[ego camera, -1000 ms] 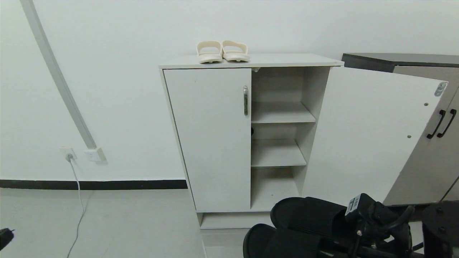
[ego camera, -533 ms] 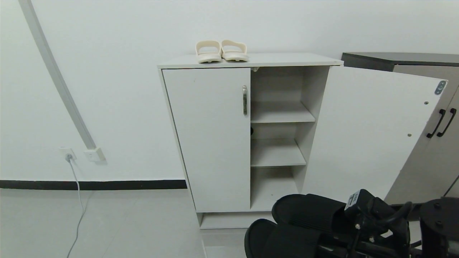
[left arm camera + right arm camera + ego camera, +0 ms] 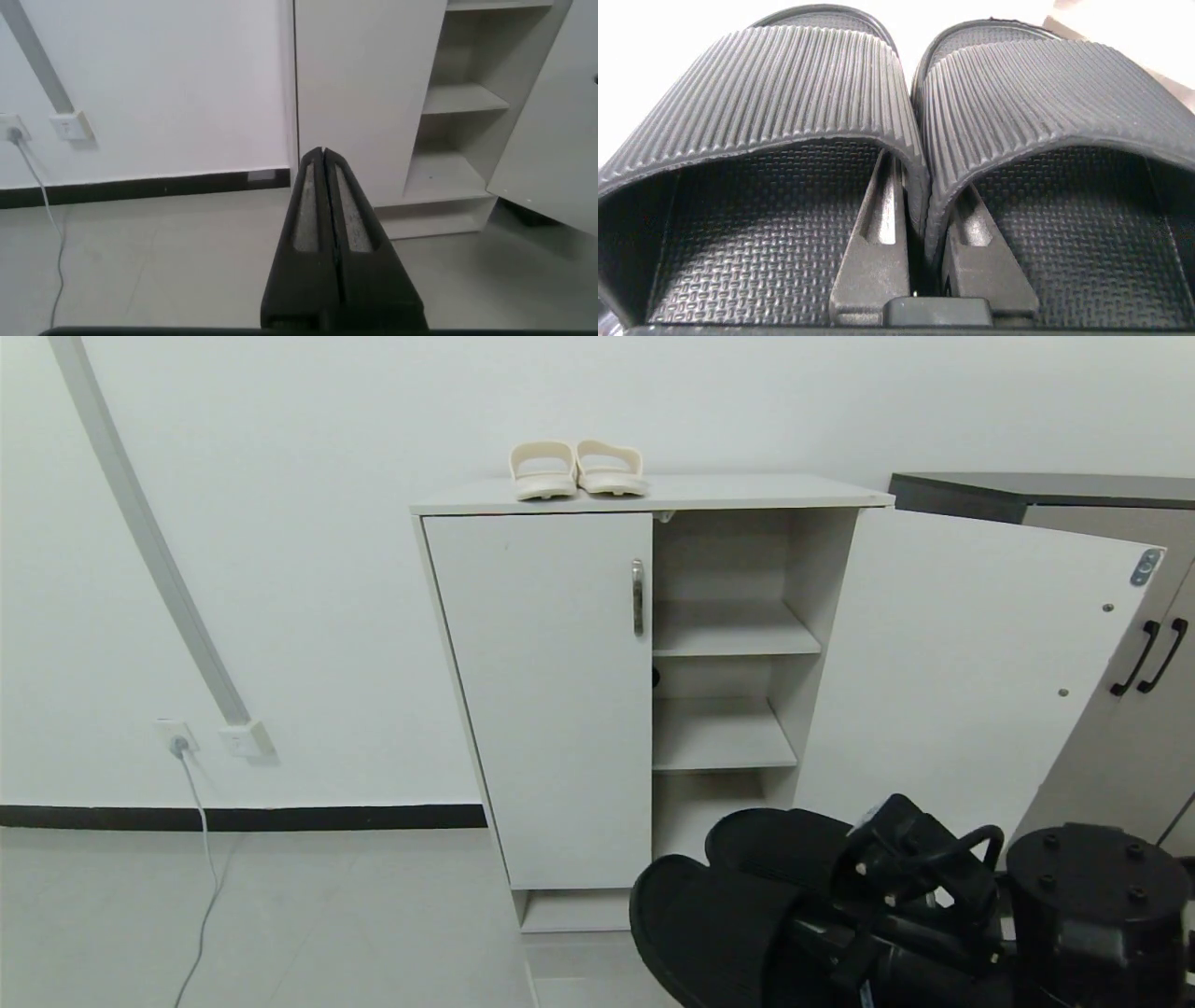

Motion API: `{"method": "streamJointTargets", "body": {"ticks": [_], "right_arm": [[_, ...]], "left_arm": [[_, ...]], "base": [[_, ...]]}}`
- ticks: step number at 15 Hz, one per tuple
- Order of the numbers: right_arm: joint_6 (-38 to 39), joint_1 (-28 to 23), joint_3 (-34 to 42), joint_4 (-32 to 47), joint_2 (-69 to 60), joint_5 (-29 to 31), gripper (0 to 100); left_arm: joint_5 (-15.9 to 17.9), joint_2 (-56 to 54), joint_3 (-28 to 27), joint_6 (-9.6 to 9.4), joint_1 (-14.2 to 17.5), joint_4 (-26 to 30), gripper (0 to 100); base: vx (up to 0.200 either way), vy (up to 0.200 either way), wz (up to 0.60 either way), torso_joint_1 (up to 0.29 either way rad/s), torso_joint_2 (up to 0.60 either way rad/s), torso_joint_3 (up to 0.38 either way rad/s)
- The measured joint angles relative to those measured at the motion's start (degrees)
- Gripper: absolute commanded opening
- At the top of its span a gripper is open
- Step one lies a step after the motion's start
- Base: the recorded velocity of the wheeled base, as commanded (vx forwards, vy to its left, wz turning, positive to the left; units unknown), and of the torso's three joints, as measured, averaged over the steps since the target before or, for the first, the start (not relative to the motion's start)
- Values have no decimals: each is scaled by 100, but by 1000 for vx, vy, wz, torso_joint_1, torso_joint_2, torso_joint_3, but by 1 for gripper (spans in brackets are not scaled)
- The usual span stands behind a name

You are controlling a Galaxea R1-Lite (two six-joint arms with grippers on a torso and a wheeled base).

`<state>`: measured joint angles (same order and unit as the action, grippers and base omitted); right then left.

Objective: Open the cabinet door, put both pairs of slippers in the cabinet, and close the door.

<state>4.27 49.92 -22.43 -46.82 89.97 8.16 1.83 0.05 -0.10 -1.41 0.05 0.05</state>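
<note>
The white cabinet [image 3: 537, 700] stands against the wall with its right door [image 3: 962, 681] swung wide and its left door shut. Three bare shelves [image 3: 719, 737] show inside. A cream pair of slippers [image 3: 577, 469] rests on the cabinet top. My right gripper [image 3: 920, 247] is shut on the black pair of slippers [image 3: 747, 896], one finger inside each strap, pinching their inner edges together [image 3: 915, 140]. It holds them low in front of the open compartment. My left gripper [image 3: 324, 201] hangs shut and empty over the floor, left of the cabinet.
A grey cabinet [image 3: 1102, 644] with black handles stands right behind the open door. A wall socket [image 3: 177, 737] with a cable and a slanted conduit [image 3: 140, 523] are on the left wall. Bare floor lies left of the cabinet.
My right arm has lifted the black slippers and tilted them, toes now nearer the lowest compartment. The left gripper tip left the head view's bottom-left corner.
</note>
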Motion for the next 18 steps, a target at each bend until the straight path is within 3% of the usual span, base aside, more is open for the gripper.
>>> {"method": "streamJointTargets", "body": {"ticks": [4,8,13,18], "right_arm": [[424,46,-513,-912,1237,1506,0],[660,44,-1830,-1257,2643,3435,0],[884,-137,-2483,-1274,3576,3952,0],[892,-139,-2542,-1281,3825,3972,0]], "left_arm": [[2,-18,10,18,5,0,0],[2,-23,10,29,0,2,0],[-6,-21,10,35,2,2,0],[-9,-21,10,35,0,11,0]], "base": [[0,0,0,0,0,0],[0,0,0,0,0,0],[0,0,0,0,0,0],[0,-200,0,4,0,0]]}}
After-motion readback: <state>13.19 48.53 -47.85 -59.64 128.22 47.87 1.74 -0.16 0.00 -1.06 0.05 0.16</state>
